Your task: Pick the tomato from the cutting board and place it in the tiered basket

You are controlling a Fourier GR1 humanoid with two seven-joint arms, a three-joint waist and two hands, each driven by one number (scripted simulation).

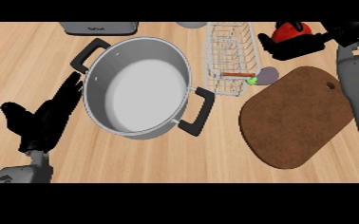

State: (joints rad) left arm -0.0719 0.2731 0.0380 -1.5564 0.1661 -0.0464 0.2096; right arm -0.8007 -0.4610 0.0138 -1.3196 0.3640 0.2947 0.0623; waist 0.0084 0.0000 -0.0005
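Observation:
The red tomato [289,30] sits in my right hand [298,46], whose black fingers curl round it and hide its lower half. Hand and tomato hang at the upper right, just right of the wire tiered basket [231,42] and beyond the far end of the brown cutting board [298,116]. Nothing lies on the board. An orange-brown wooden handle crosses the basket's near end. My left hand [42,121] rests open at the lower left, fingers up, beside the pot.
A large steel pot [136,88] with black handles fills the middle left, its right handle close to the basket. A purple-grey vegetable [269,75] lies between basket and board. A toaster [98,27] stands at the back left.

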